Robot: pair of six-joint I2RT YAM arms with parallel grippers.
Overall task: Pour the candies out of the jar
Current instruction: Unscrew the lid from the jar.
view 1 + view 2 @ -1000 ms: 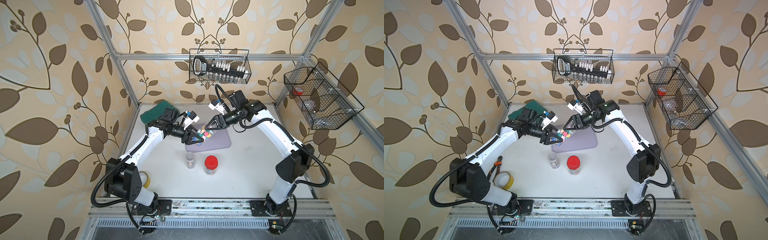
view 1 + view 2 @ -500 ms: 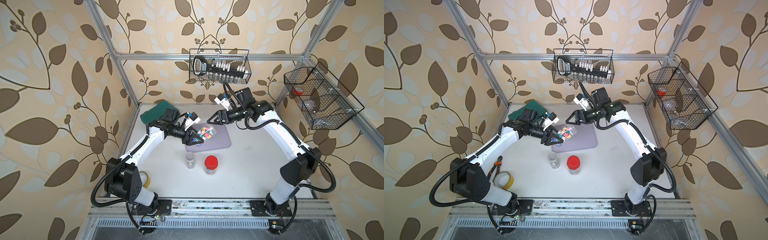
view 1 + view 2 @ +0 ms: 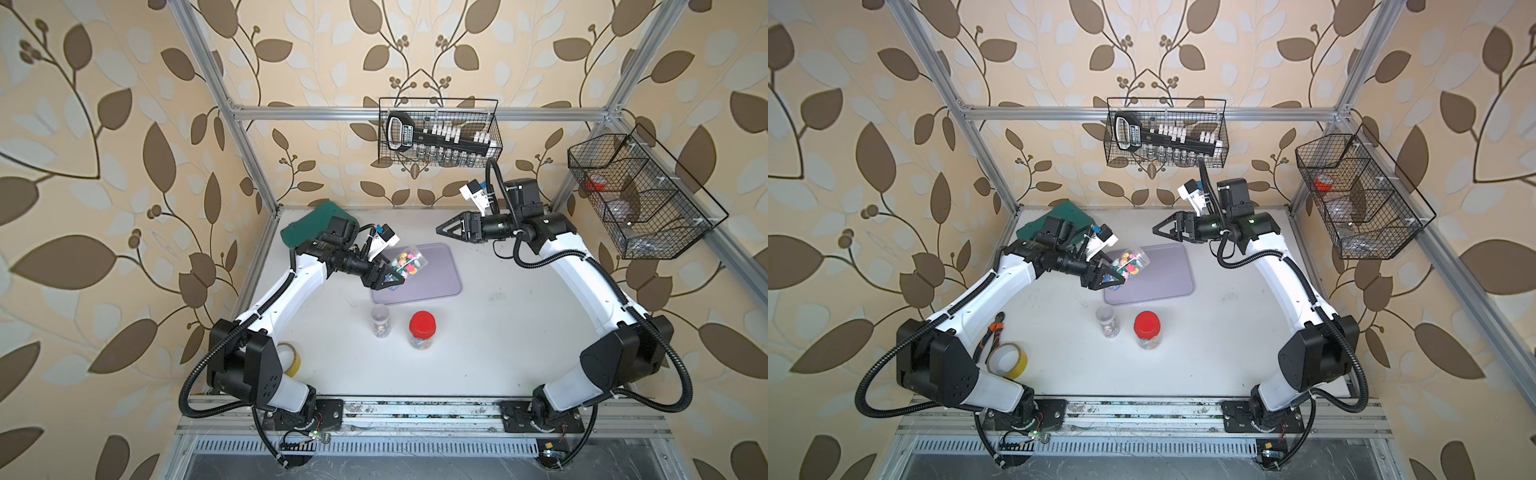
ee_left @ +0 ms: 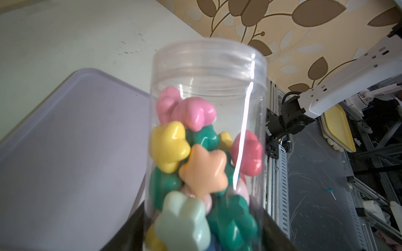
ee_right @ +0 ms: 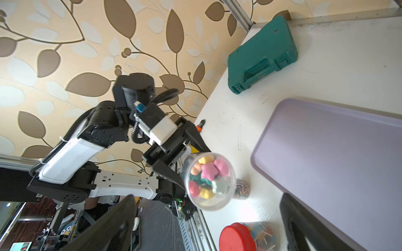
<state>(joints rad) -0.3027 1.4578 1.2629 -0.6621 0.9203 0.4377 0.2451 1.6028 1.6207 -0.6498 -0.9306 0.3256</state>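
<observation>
A clear lidded jar hangs tilted over the left part of the lavender tray. My left gripper is shut on its lower body. The candies, pastel flower-shaped pieces, are all inside the jar. The tray has nothing on it. My right gripper hovers apart from the jar near the tray's back right corner. It is open with nothing between its fingers.
In front of the tray stand a red-lidded jar and a small clear jar. A green case lies at the back left. A yellow tape roll and pliers lie front left. Wire baskets hang on the walls.
My right gripper let go at the jar's mouth, opened wide and drew back to the right. My left gripper kept hold of the jar, almost in place.
</observation>
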